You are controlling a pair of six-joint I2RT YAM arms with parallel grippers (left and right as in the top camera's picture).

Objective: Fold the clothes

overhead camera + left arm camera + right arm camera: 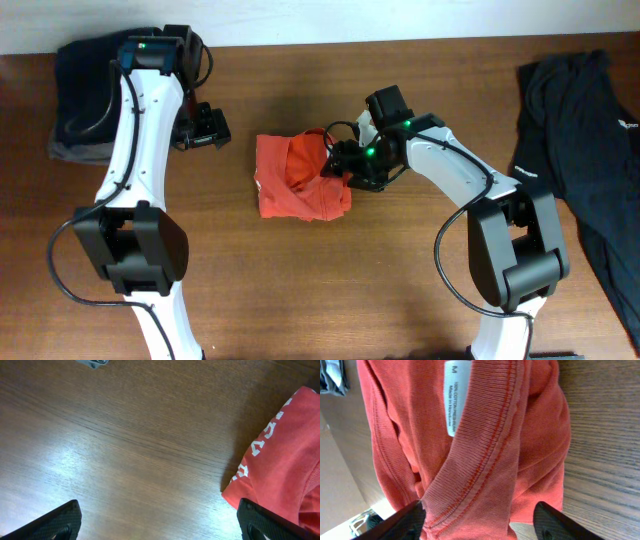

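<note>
The clothes, an orange-red T-shirt point(298, 180), lie bunched in a lump at the middle of the table. My right gripper point(340, 162) is at the lump's right edge. In the right wrist view its jaws point(480, 521) stand open on either side of the ribbed collar point(485, 460), with the white neck tag point(452, 397) above; the left finger touches fabric and the right finger is clear of it. My left gripper point(212, 128) hovers open over bare wood to the left of the shirt point(280, 460), whose white lettering shows; nothing lies between its fingers point(160, 522).
A black garment point(575, 150) with a small white logo is spread at the table's right edge. Folded dark garments point(85, 90) sit at the back left corner, behind the left arm. The table's far edge meets a white wall.
</note>
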